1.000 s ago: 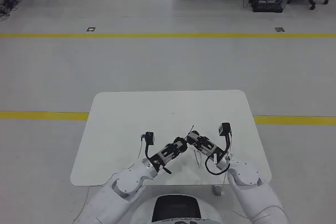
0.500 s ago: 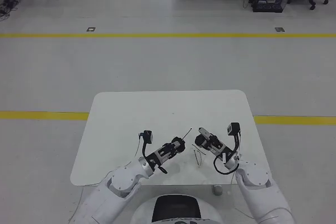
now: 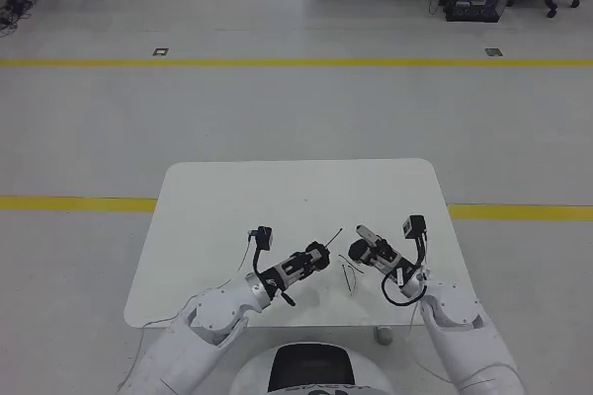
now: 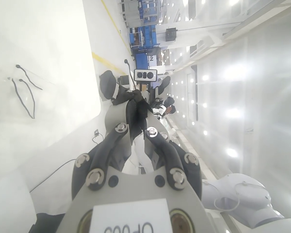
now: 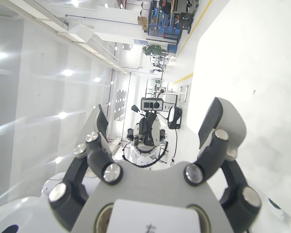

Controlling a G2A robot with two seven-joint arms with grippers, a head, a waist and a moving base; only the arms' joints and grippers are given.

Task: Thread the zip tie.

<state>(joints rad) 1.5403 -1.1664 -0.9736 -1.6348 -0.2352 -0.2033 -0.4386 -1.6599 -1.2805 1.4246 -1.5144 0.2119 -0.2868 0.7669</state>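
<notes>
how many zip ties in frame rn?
4. One zip tie pinched in the left gripper; three more ties lying on the table between the arms. They're thin, so another could be hidden.

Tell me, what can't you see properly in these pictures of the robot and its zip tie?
- Top view: the zip tie in the left gripper is too thin to show its head or any loop.
- Left wrist view: the shut fingers hide where they pinch it.
- Top view: the loose ties on the table are too small to show their heads.
</notes>
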